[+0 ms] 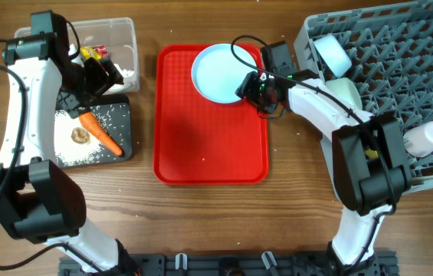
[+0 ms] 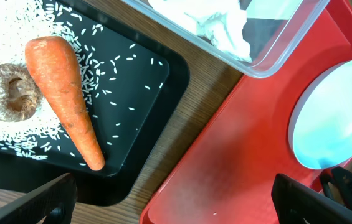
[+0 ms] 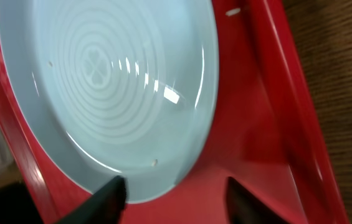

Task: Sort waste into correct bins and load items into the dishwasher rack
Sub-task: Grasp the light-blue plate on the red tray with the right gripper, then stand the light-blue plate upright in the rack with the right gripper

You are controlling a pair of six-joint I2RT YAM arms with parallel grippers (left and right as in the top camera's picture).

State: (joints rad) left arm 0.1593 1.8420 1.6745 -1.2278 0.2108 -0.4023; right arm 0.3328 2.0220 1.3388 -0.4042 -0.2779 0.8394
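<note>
Plate [image 1: 218,73], pale blue, is lying at the far end of the red tray [image 1: 208,146] on the bench [image 1: 300,192]. We are reading the right pincer [image 1: 253,88] as spread, with a finger [image 3: 110,200] on either side of the plate's right rim. Left pincer [image 1: 93,80] is hanging spread and empty where the clear tub [image 1: 128,34] is meeting the black tray [image 1: 120,115]. Carrot [image 1: 100,132], brown lump [image 1: 80,135] and rice [image 1: 74,157] are sitting in the black tray. Tissue [image 2: 222,25] and wrappers [image 1: 93,52] are lying in the tub. Rack [image 1: 400,69] is standing far right.
</note>
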